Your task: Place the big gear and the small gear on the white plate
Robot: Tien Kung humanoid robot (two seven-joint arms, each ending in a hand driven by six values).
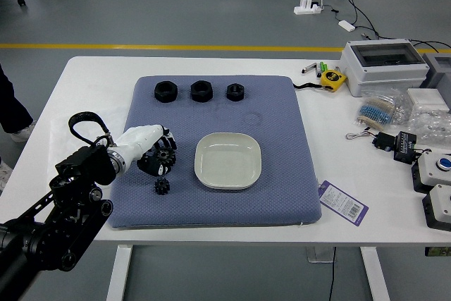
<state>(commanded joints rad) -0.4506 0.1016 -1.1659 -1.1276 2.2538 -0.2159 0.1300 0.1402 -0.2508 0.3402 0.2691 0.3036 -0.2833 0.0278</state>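
The left hand (pixel 143 140) was curled closely around the big gear (pixel 165 156), probably stiff, best gripped across its toothed rim.

Two gears: one big gear (pixel 166 156) and one small gear (pixel 162 186). Three black nuts (pixel 201 91). One plate (pixel 227 161), one mat (pixel 282 206) and one table (pixel 352 206). One robot hand (pixel 146 147). One tape measure (pixel 333 79), one paper tag (pixel 343 203) and, at the right edge, two button boxes (pixel 435 169), one partly cut off. One power strip (pixel 307 10) on the floor.
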